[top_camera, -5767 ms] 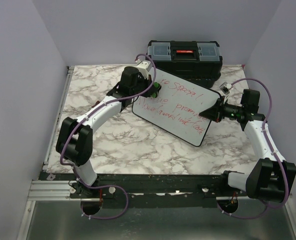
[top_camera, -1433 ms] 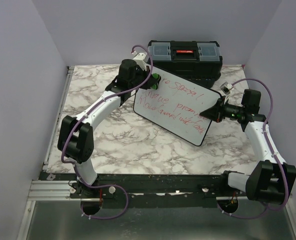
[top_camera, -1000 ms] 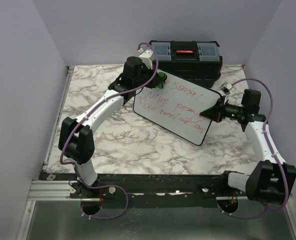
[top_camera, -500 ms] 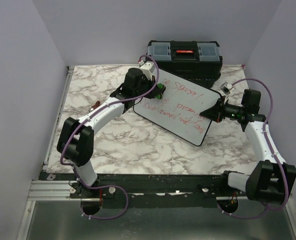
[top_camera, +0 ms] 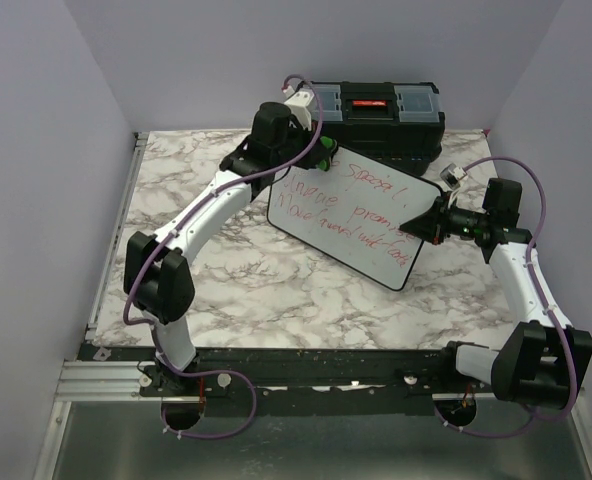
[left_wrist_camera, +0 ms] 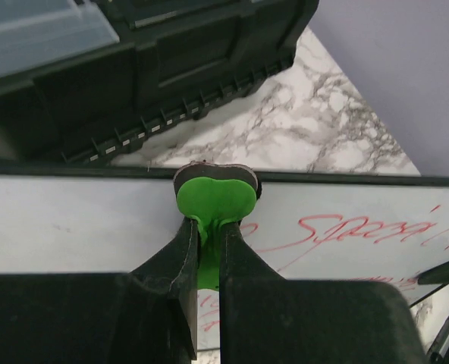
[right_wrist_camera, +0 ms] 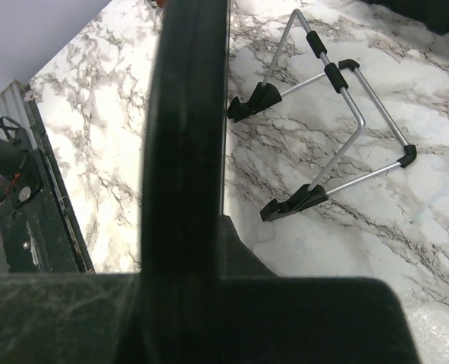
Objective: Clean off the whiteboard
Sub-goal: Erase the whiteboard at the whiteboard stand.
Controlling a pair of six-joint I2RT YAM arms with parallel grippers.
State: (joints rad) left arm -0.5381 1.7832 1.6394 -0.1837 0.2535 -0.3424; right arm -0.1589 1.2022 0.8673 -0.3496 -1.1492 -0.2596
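One whiteboard (top_camera: 354, 215), its long axis running far left to near right.

Probably robot lab: 2 arms (top_camera: 211, 215) bolted to marble-top table (top_camera: 276, 290), bare lilac walls (top_camera: 36, 150).

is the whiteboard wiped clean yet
No, the top view shows the whiteboard with red handwriting in several lines across its face.
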